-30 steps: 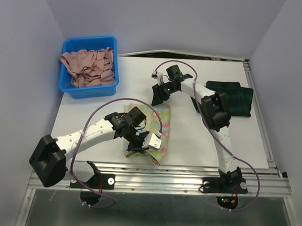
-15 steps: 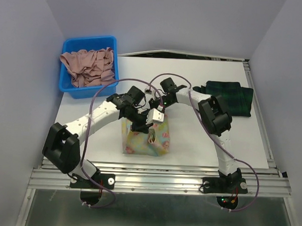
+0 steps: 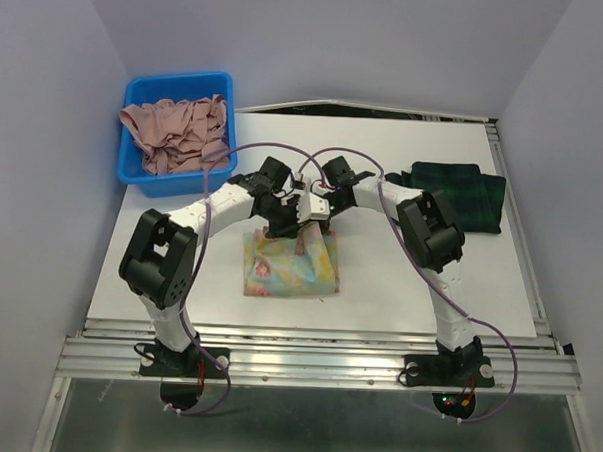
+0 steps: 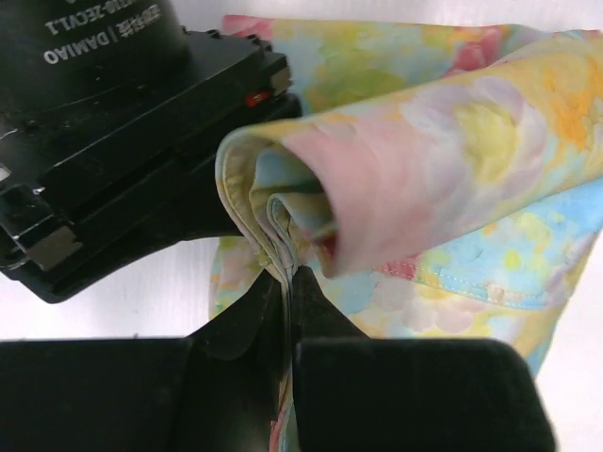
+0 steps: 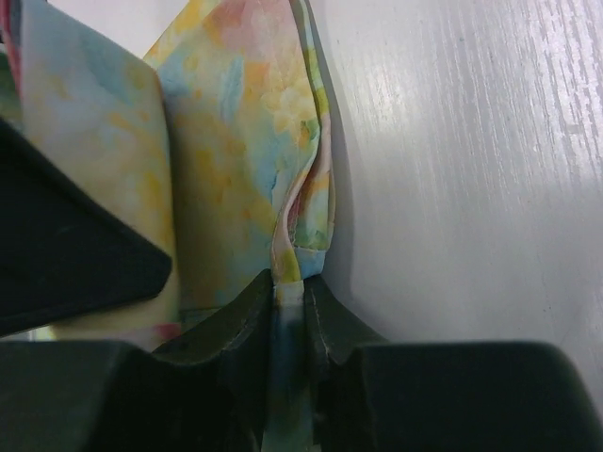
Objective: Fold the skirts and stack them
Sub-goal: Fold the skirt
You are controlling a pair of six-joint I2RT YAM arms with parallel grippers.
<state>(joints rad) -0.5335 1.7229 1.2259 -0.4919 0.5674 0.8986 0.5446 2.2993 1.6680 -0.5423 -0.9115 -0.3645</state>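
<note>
The pale yellow floral skirt (image 3: 290, 268) lies folded on the white table, mid-front. Its near edge is lifted by my left gripper. My left gripper (image 3: 284, 228) is shut on a bunched fold of the floral skirt (image 4: 415, 160). My right gripper (image 3: 320, 225) is opening around a thin edge of the same skirt (image 5: 245, 160), close beside the left one. The dark green-navy plaid skirt (image 3: 461, 196) lies folded at the far right of the table, apart from both grippers.
A blue plastic bin (image 3: 134, 169) with pinkish cloth (image 3: 175, 133) stands at the back left. The right arm's body (image 4: 104, 151) fills the left wrist view's upper left. The table's metal rail (image 3: 316, 349) runs along the front edge.
The left gripper has carried the floral skirt's near edge away from the front and over to the far edge, meeting the right gripper; the skirt now lies folded shorter.
</note>
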